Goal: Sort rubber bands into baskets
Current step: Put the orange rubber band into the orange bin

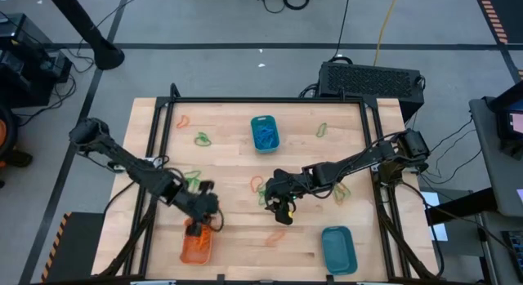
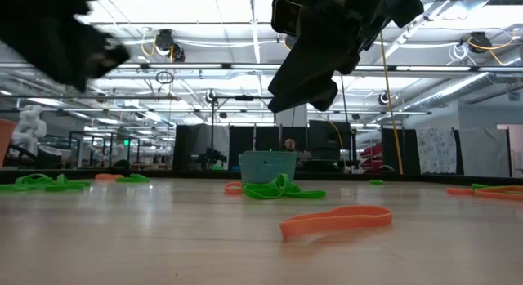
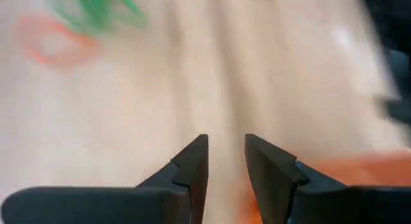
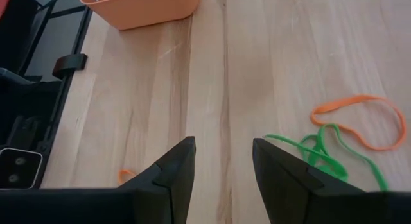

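Orange and green rubber bands lie scattered flat on the wooden table (image 1: 237,154). One orange band (image 4: 359,118) and a green band (image 4: 321,150) lie just beyond my right gripper (image 4: 223,147), which hangs open over bare wood near the table's middle (image 1: 283,210). My left gripper (image 3: 226,144) is open with nothing between its fingers and hovers at the far rim of the orange basket (image 1: 196,248). A teal basket (image 1: 264,132) holding blue bands stands at the far middle. Another teal basket (image 1: 338,248) stands at the near right.
More bands lie around: orange (image 1: 183,120) and green (image 1: 202,139) at the far left, green (image 1: 321,130) at the far right, orange (image 1: 275,236) near the front. A black frame (image 1: 270,100) borders the table. The orange band near the front lies between the two near baskets.
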Motion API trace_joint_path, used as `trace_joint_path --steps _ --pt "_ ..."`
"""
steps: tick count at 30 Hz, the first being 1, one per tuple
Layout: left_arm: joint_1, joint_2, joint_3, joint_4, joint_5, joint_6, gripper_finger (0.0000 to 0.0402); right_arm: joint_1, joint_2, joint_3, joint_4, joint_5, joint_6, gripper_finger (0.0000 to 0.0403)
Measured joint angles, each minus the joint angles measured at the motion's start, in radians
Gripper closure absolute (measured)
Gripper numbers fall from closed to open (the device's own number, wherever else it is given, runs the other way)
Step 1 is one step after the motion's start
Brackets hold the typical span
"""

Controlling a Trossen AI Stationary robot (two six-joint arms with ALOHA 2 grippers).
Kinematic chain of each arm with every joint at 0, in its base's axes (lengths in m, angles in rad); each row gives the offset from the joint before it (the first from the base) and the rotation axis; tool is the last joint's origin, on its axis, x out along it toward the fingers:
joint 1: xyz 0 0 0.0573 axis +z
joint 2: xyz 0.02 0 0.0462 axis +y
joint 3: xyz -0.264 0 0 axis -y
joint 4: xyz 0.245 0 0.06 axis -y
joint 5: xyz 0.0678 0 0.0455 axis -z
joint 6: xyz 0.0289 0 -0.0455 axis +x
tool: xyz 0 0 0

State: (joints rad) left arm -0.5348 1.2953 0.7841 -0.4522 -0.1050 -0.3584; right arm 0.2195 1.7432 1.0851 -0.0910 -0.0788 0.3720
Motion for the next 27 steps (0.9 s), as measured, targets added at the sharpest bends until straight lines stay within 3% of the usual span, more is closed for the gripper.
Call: trace_joint_path --steps 4,10,17,27 --pt "0.096 0.006 0.000 0.086 -0.103 0.217 0.0293 0.002 0.000 0.000 -0.023 0.000 0.035 0.0255" --pt "0.275 0.108 0.002 0.256 -0.080 0.442 0.0293 0.021 0.000 0.000 -0.121 0.000 0.081 0.0255" --pt "0.455 0.302 0.008 0.405 0.125 0.545 0.0293 0.062 0.000 0.000 -0.128 0.005 0.091 0.0255" --pt "0.490 0.488 0.133 0.388 0.256 0.653 0.0293 0.093 0.000 0.000 -0.139 0.009 0.084 0.0255"
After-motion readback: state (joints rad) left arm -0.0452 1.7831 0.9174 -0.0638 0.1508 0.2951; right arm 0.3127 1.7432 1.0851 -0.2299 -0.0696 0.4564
